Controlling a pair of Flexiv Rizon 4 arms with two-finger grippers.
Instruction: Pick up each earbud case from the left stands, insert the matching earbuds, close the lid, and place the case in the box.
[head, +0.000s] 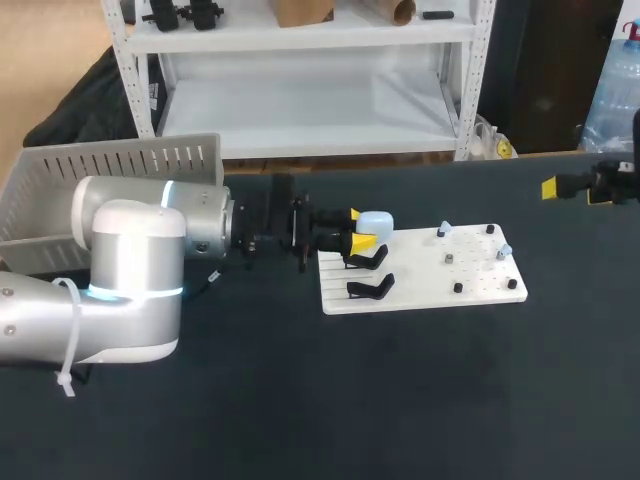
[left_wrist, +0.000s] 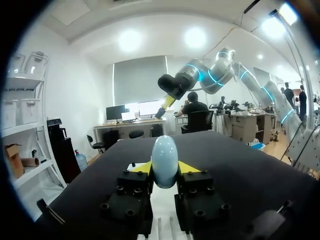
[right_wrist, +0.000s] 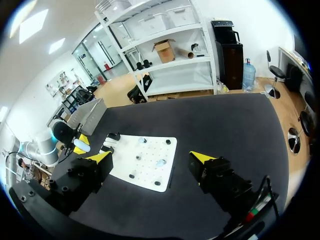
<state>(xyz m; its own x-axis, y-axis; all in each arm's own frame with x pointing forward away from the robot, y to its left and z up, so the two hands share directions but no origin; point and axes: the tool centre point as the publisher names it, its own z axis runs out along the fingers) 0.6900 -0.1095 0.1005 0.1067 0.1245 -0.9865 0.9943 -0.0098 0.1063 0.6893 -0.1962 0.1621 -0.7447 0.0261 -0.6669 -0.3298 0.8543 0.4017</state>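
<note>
My left hand (head: 358, 232) is gripping a pale blue, egg-shaped earbud case (head: 375, 222). Both yellow-tipped fingers (left_wrist: 142, 167) are pressing against it from its two sides, and in the left wrist view the case is standing upright between them with its rounded top rising above the tips. My left arm is coming in from the left, level over the dark desk (head: 450, 400). The case is sitting at the far-left corner of the white rectangular board (head: 420, 285), over the farther of two black bent stands (head: 372, 258). I cannot tell whether it is touching that stand. The nearer black stand (head: 368, 288) is carrying nothing.

Two small pale blue earbuds (head: 444, 230) are lying on the right half of the board, well apart from each other, among a few small black pegs (head: 458, 288).

A grey slotted plastic box (head: 110, 160) is sitting at the desk's far-left corner, behind my left arm.

My right hand (head: 575, 192) is hovering at the far right of the desk, well away from the board. Its fingers are spread wide and holding nothing.
</note>
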